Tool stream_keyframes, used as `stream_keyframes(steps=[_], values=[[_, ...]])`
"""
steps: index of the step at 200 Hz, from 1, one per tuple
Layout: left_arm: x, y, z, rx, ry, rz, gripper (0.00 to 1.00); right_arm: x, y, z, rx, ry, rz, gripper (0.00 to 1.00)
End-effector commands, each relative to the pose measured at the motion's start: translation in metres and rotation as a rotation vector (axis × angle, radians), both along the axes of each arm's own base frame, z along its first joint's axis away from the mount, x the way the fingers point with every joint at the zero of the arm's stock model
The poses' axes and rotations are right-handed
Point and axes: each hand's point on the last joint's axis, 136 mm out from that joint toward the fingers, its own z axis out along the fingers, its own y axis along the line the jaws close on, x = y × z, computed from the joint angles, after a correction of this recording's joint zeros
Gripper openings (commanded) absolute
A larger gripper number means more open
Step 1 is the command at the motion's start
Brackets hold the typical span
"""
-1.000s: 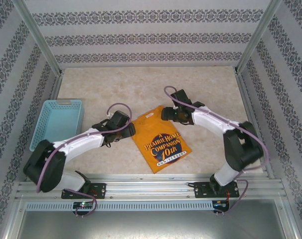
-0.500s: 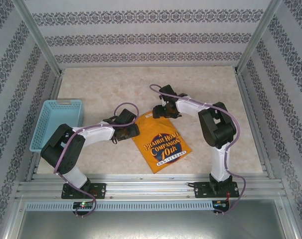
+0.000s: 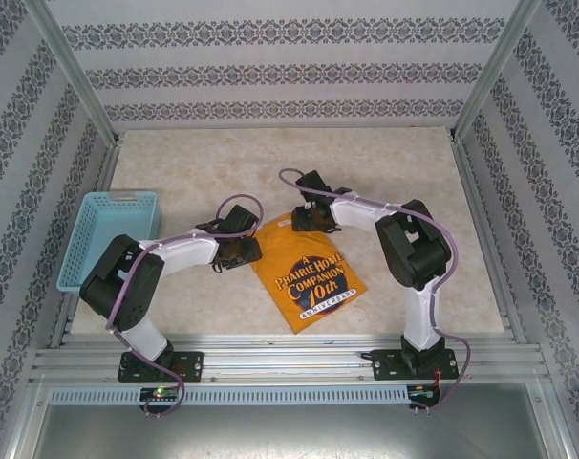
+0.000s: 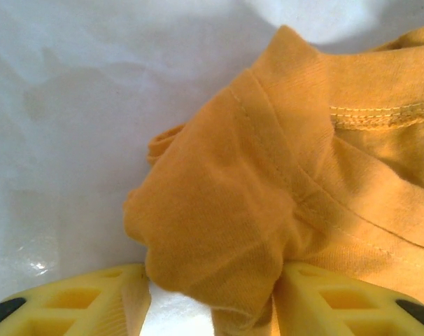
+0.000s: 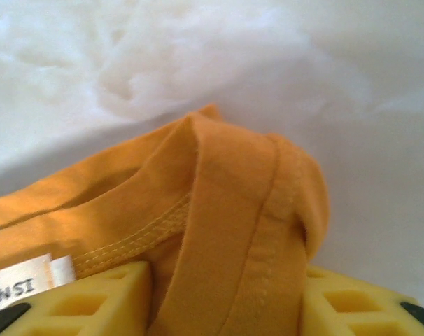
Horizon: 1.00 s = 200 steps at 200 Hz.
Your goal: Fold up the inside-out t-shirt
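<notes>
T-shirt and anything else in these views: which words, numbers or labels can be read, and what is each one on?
"A PRAIRIE HOME COMPANION 10th ANNIVERSARY": printed on the t-shirt, top view.
White tag beside a stitched seam of the t-shirt, right wrist view: a few dark letters, cut off at the picture's edge, not reliably readable.
No other text can be read.
</notes>
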Motion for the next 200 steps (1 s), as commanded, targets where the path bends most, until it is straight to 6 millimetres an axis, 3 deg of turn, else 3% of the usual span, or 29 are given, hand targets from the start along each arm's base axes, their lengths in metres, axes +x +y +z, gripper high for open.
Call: stream_keyframes(steps=[1, 47, 75, 117, 134, 170, 200], values=[[0.038, -0.041, 0.005, -0.187, -0.169, -0.068, 0.49, -0.078, 0.051, -0.027, 0.122, 0.207, 0.107, 0.46], [0.033, -0.036, 0.003, -0.175, -0.169, -0.079, 0.42, -0.09, 0.053, -0.011, 0.121, 0.163, 0.062, 0.35], [0.031, -0.031, 0.004, -0.163, -0.169, -0.068, 0.32, -0.081, 0.029, 0.001, 0.086, 0.117, -0.006, 0.28], [0.032, -0.027, 0.011, -0.136, -0.182, -0.08, 0.19, -0.064, 0.002, 0.013, 0.099, 0.096, -0.052, 0.27], [0.032, -0.02, 0.016, -0.115, -0.196, -0.073, 0.14, -0.064, -0.007, 0.017, 0.086, 0.085, -0.065, 0.35], [0.033, -0.013, 0.022, -0.091, -0.21, -0.097, 0.1, -0.059, -0.018, 0.015, 0.102, 0.082, -0.068, 0.65], [0.033, -0.012, 0.023, -0.087, -0.208, -0.098, 0.07, -0.064, -0.021, -0.006, 0.027, 0.141, -0.081, 0.7]])
